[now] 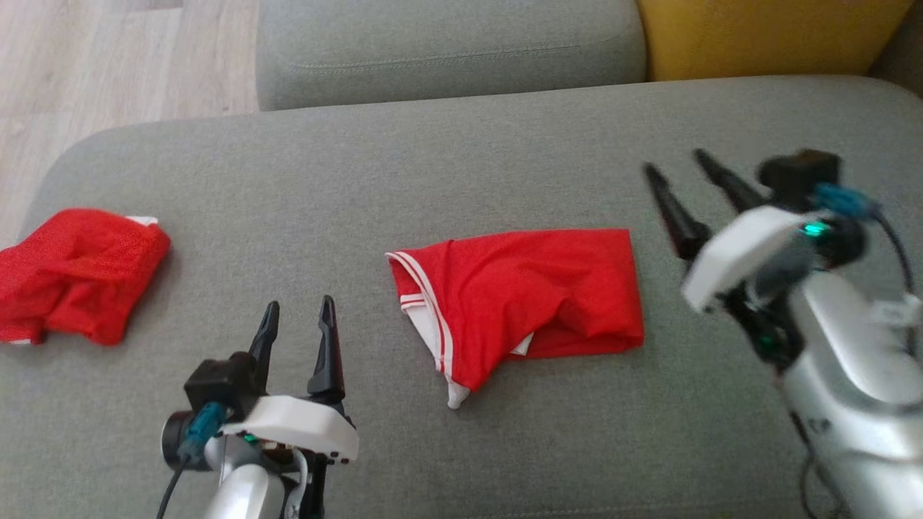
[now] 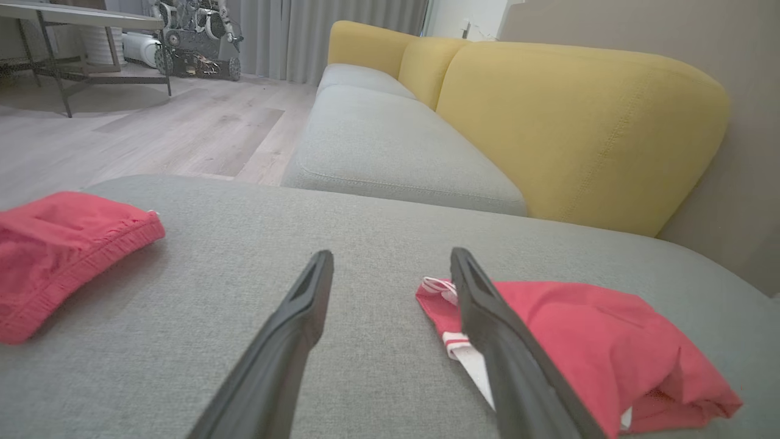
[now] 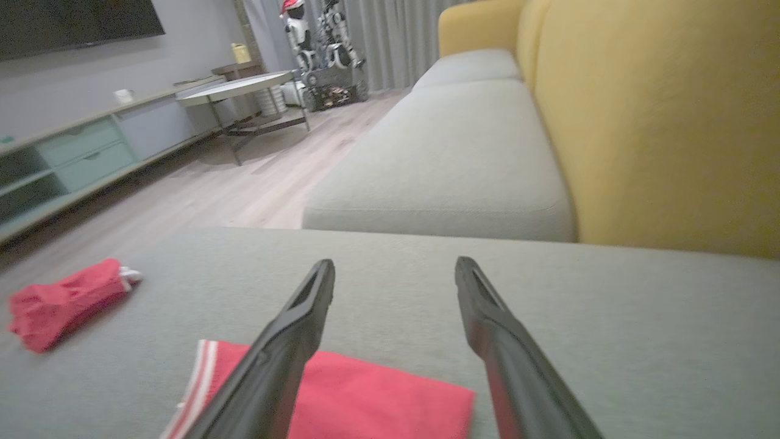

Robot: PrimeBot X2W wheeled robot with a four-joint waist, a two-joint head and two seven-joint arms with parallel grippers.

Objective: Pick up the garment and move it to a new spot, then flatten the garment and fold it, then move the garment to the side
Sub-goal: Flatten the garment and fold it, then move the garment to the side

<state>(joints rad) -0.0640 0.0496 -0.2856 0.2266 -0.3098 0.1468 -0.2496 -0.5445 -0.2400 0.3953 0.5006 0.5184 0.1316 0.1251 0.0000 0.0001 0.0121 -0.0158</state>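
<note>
The left gripper (image 1: pixel 299 306) and right gripper (image 1: pixel 674 166) are hanging open, empty; dragging the garment (image 1: pixel 519 303) sideways is probably risking the cushion (image 1: pixel 461 166) undoing its fold.

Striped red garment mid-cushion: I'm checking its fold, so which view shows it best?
The head view: the whole striped red garment lies in sight from above, outline complete. The left wrist view gives it low and side-on, partly behind a dark finger; the right wrist view cuts it off at the bottom edge.

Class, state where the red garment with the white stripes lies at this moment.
In the head view the striped red garment lies on the grey seat cushion, between the left gripper and the right gripper.
</note>
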